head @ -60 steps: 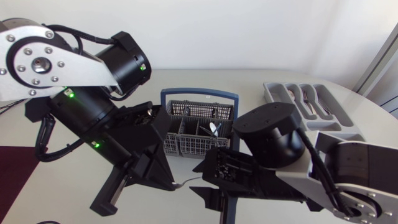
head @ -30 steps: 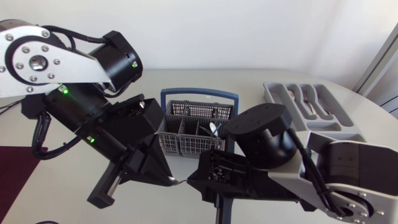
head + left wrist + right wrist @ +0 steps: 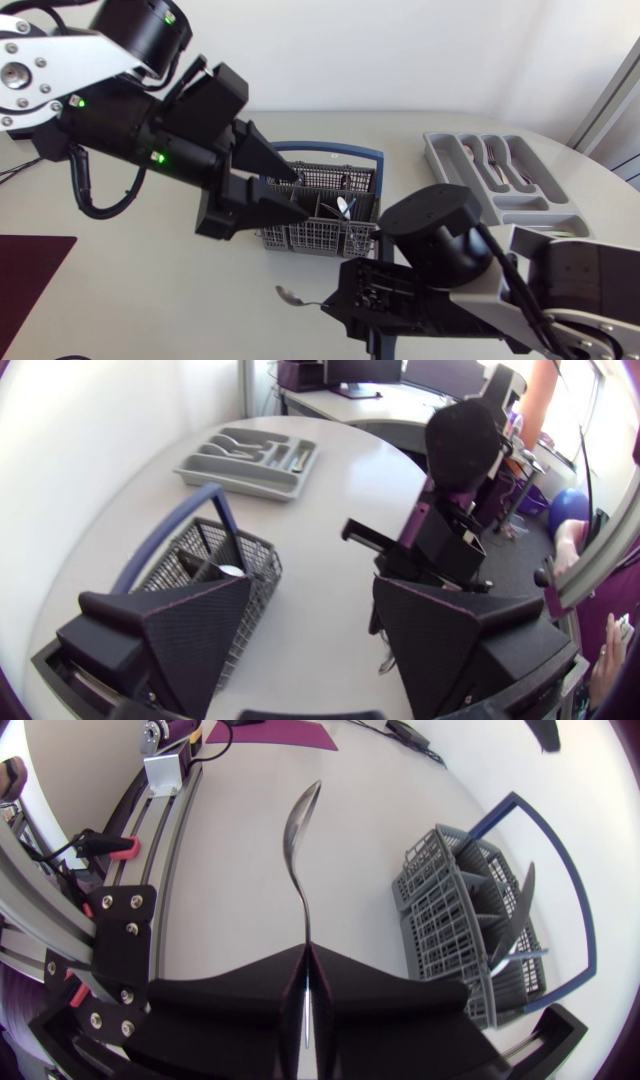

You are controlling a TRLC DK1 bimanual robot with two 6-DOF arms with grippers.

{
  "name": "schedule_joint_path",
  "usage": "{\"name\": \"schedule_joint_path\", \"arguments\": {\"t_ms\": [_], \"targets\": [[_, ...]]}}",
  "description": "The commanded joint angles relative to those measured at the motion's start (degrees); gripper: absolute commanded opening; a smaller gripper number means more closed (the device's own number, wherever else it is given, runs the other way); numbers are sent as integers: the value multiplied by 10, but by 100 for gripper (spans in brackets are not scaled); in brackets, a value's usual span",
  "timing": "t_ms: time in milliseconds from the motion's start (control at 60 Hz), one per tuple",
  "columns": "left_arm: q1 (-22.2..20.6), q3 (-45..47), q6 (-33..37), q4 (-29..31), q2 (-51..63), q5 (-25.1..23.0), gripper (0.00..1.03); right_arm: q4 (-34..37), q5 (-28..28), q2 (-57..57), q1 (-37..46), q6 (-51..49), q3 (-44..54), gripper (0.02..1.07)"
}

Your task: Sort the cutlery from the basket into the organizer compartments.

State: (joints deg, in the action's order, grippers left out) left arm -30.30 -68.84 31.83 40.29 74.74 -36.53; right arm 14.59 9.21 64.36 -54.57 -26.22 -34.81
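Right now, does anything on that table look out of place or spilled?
Nothing looks spilled or damaged. The only odd sight is a spoon pinched by its handle in the right arm's jaws, poking out over bare table, clear of both the basket and the organizer. The basket stands upright.

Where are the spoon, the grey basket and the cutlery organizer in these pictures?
spoon (image 3: pixel 299 820): right wrist view, on its bowl.
basket (image 3: pixel 320 240): head view, on its front mesh wall.
organizer (image 3: pixel 437 154): head view, on the wall nearest the basket.
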Motion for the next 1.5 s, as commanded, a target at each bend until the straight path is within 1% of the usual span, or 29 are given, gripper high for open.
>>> {"name": "schedule_joint_path", "arguments": {"t_ms": [0, 17, 33, 50, 100, 167, 283, 333, 400, 483, 567, 683, 700, 833, 983, 1133, 1233, 1483], "targets": [[9, -9, -73, -45, -11, 26, 92, 20, 3, -44, 27, -17, 32, 7], [8, -6, -79, -53, -11, 40, 92, 27, 3, -54, 34, -22, 35, 7], [8, -5, -81, -57, -11, 45, 92, 33, 3, -65, 43, -25, 39, 7], [6, 0, -89, -70, -11, 60, 92, 38, 4, -75, 50, -27, 42, 7], [3, 13, -104, -100, -12, 87, 92, 57, 6, -107, 79, -45, 55, 7], [-7, 30, -115, -132, -12, 139, 92, 83, 21, -143, 136, -81, 68, 7], [-27, 58, -129, -182, -9, 216, 91, 130, 78, -180, 271, -168, 79, 7], [-36, 62, -131, -188, -7, 230, 91, 142, 104, -181, 331, -211, 82, 7], [-45, 68, -132, -201, -6, 263, 91, 155, 150, -175, 425, -277, 84, 7], [-61, 82, -133, -224, -6, 306, 90, 156, 185, -149, 519, -350, 83, 7], [-64, 95, -132, -234, -6, 320, 88, 157, 223, -114, 607, -420, 73, 7], [-63, 109, -129, -242, -6, 328, 87, 138, 246, -40, 696, -502, 57, 7], [-62, 112, -129, -243, -6, 329, 87, 134, 255, -15, 724, -530, 49, 7], [-62, 121, -123, -245, -9, 334, 87, 95, 259, 78, 797, -604, 18, 7], [-66, 139, -121, -263, -8, 345, 85, 37, 257, 133, 840, -643, -3, 7], [-75, 155, -120, -283, -6, 359, 85, -51, 235, 196, 873, -670, -22, 7], [-80, 165, -120, -291, -5, 367, 85, -87, 225, 240, 892, -686, -45, 7], [-87, 172, -117, -293, -4, 377, 86, -182, 198, 315, 922, -727, -75, 7]]}}
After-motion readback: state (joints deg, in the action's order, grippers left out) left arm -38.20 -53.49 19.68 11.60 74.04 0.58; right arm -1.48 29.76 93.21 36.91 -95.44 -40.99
